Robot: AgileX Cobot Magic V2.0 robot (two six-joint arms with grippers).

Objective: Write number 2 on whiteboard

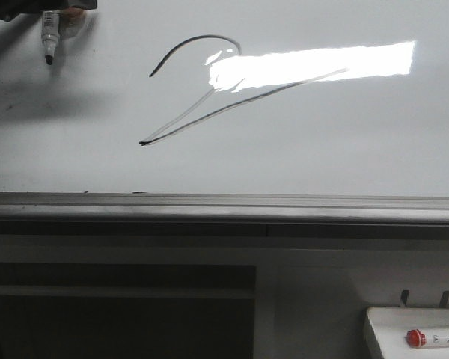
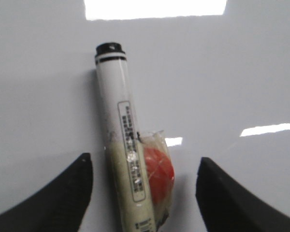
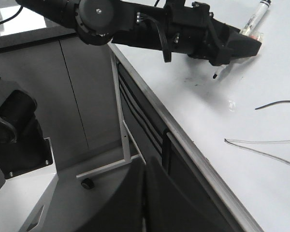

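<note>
My left gripper (image 2: 144,193) has its fingers spread wide, marker (image 2: 121,135) lying loose between them on the whiteboard (image 1: 359,149) beside the number 2 (image 1: 202,90).

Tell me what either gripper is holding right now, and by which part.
Nothing looks held. The left gripper has its fingers spread either side of the marker, at its taped middle, without touching it; the right gripper is shut on nothing.
</note>
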